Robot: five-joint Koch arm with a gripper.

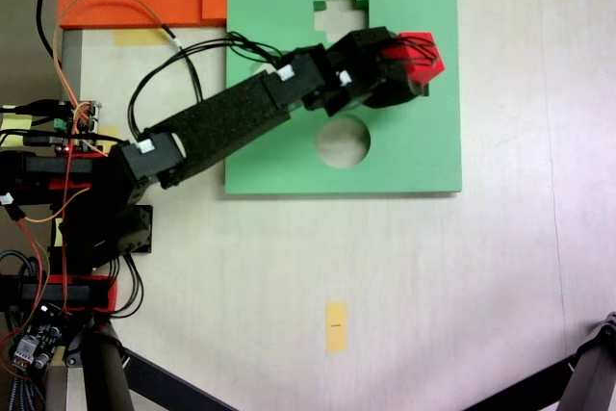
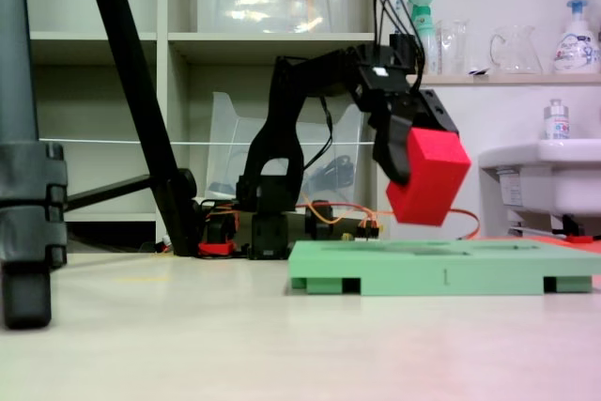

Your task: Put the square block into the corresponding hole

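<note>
Red foam cube, the square block, is clamped in the black gripper and hangs tilted, clear above the green foam board. Its square cutout is hidden under the hand in the top fixed view, so I judge it lies almost directly below; the round cutout is nearer the arm's base.
</note>
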